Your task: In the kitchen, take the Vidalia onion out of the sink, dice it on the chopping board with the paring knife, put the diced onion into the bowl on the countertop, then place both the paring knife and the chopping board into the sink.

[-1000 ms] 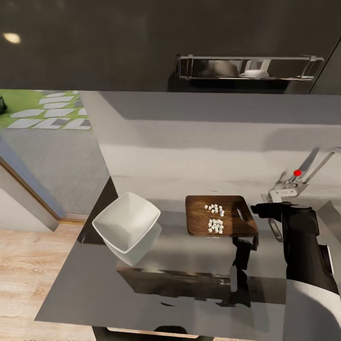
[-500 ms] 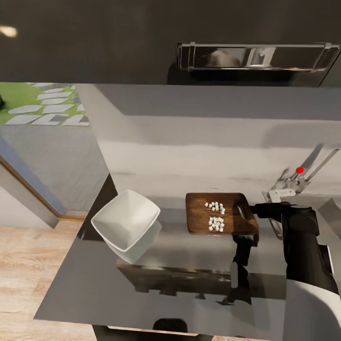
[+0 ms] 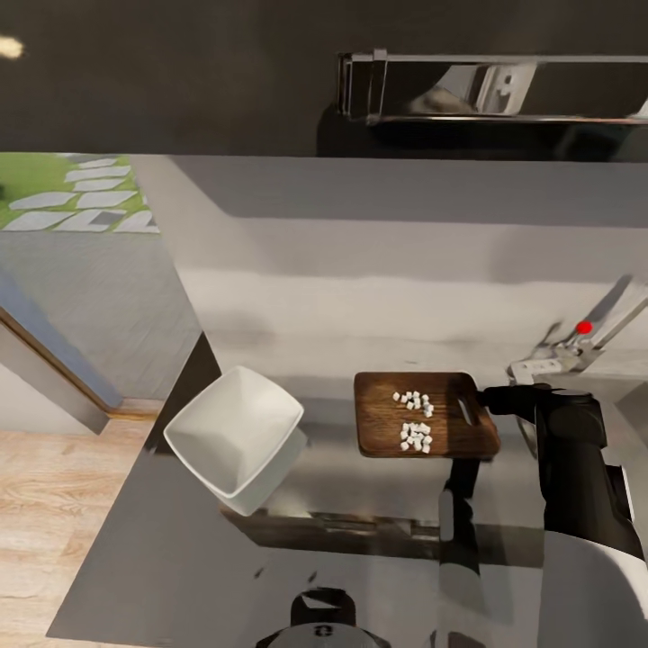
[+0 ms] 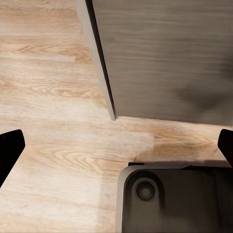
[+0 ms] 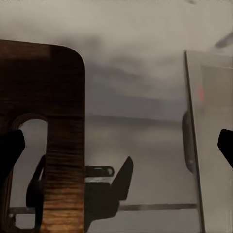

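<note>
Glossy dark grey counter (image 3: 360,549) spreads across the head view, mirroring the wall and the things on it. At its far right edge the sink (image 3: 630,396) begins, with the chrome tap (image 3: 576,346) and its red knob (image 3: 585,328) behind. The right arm (image 3: 585,486) reaches forward along the counter's right side. The white square bowl (image 3: 236,430) sits near the counter's left edge, well apart from the arm. The dark brown chopping board (image 3: 423,414) lies between bowl and sink, its slot handle toward the sink. The right end effector (image 3: 490,399) is at that handle end, just beside the board's short edge; in the right wrist view the board (image 5: 43,121) lies along one side of its spread fingertips (image 5: 9,145), which close on nothing. Two clusters of small white diced onion (image 3: 414,421) pieces lie on the middle of the board, near the end effector but apart from it. The left end effector (image 4: 116,145) hangs with fingers wide apart over the wooden floor (image 4: 53,73) by a grey cabinet (image 4: 165,53).
</note>
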